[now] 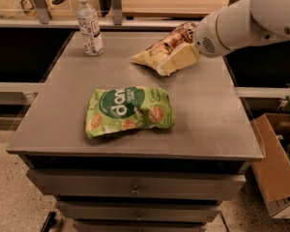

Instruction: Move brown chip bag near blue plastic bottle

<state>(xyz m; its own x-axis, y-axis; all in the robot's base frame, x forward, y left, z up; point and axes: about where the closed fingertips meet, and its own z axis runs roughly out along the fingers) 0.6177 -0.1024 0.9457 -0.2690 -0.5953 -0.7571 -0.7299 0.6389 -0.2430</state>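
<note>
The brown chip bag (157, 51) lies crinkled on the far right part of the grey table (63, 110), its dark brown middle partly behind my arm. The blue plastic bottle (89, 25) stands upright at the table's far left corner, well apart from the bag. My gripper (180, 59), cream-coloured at the end of the white arm (241, 18), reaches in from the right and lies over the bag's right side, touching it or just above it.
A bright green chip bag (128, 111) lies flat in the middle of the table. Drawers (135, 187) sit below the table's front edge. An open cardboard box (275, 163) stands on the floor at the right. A wooden shelf and rail run behind the table.
</note>
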